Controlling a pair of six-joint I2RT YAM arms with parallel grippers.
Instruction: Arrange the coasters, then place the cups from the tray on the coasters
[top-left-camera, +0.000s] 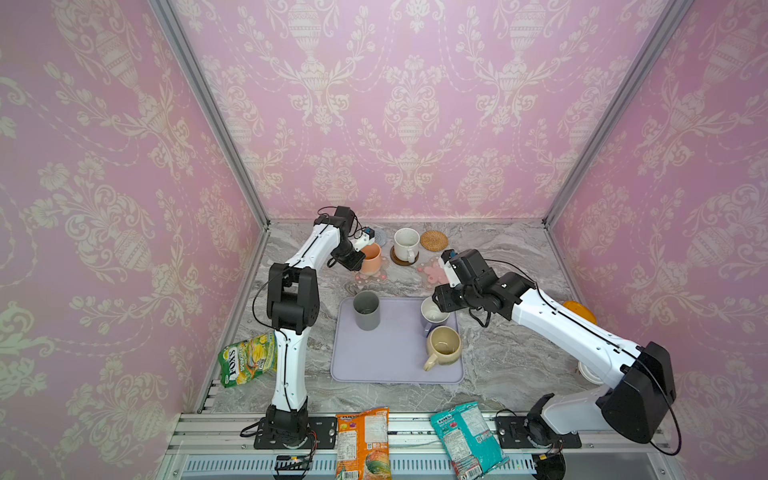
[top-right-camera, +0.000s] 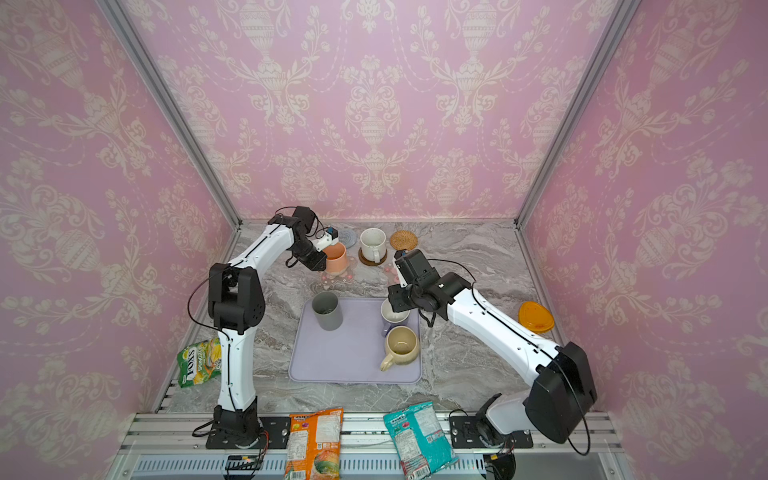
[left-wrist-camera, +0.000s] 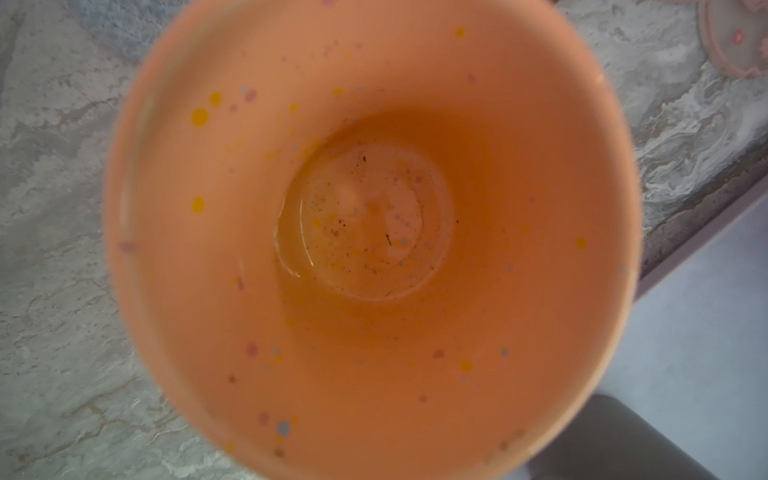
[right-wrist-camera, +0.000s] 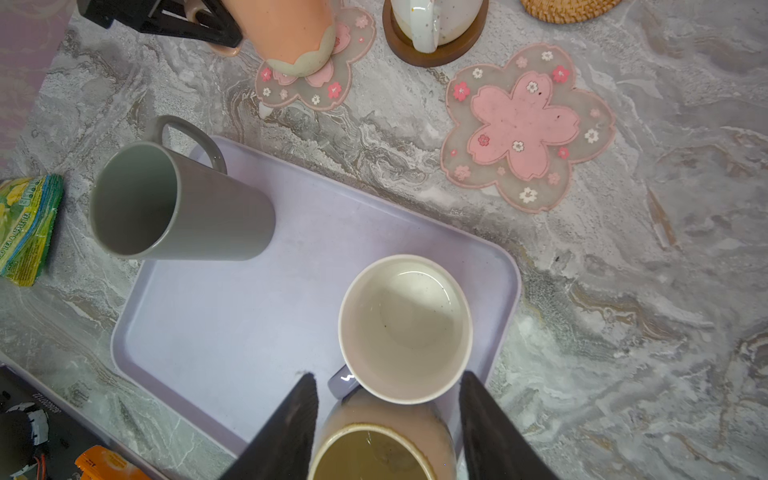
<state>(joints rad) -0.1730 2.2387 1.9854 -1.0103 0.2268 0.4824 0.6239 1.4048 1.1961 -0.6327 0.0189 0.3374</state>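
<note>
Currently the left gripper (top-left-camera: 360, 261) is clamped tight on the handle of the peach-orange speckled ceramic mug (top-left-camera: 371, 257). The mug's base rests on a clear-edged pink flower-shaped coaster (right-wrist-camera: 320, 89), beside the white speckled mug (top-left-camera: 406, 244) that sits on the round dark brown wooden coaster (top-left-camera: 404, 262). The right gripper (right-wrist-camera: 387, 375) hangs roughly half open and empty above the large flat lavender tray (top-left-camera: 395, 361), its black fingers (right-wrist-camera: 291, 428) on either side of the beige-yellow mug (top-left-camera: 444, 347) without visibly touching it, just by the lavender mug with white inside (right-wrist-camera: 405, 328), while the tall dark grey cup (top-left-camera: 366, 309) stands at the tray's far left corner.
</note>
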